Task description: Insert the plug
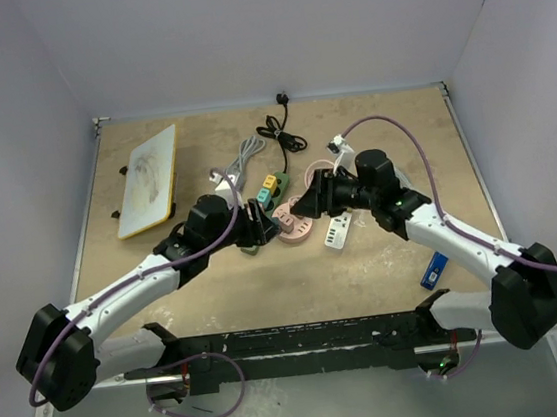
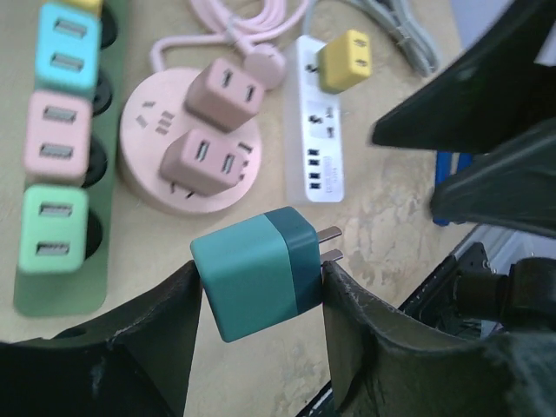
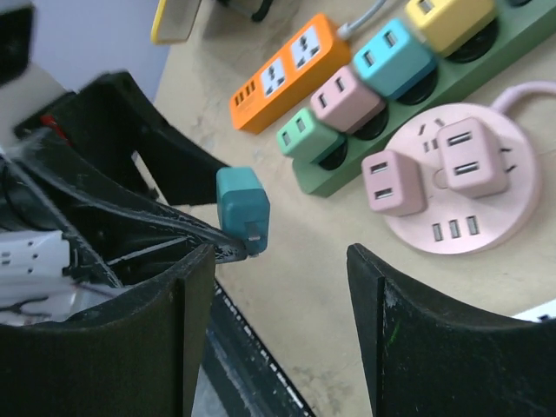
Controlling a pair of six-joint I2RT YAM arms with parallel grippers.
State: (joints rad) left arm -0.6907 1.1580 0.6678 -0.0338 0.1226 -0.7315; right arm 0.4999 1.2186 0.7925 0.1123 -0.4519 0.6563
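Yellow-rimmed board (image 1: 149, 181) at far left of worktop (image 1: 267, 280), black cable (image 1: 282, 127) coiled nr back edge, grey cable (image 1: 243, 157) beside it, small blue box (image 1: 435, 270) nr right front.

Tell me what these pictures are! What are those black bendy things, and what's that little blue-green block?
Those are two robot arms. One picture looks down from above; the other two come from small cameras on each arm's wrist. The left gripper, a claw with two fingers, is squeezing a teal plug with metal prongs. The right gripper is open and holds nothing. On the table lie a round pink power strip with two pink plugs in it, a green strip with coloured plugs, a white strip and an orange one.
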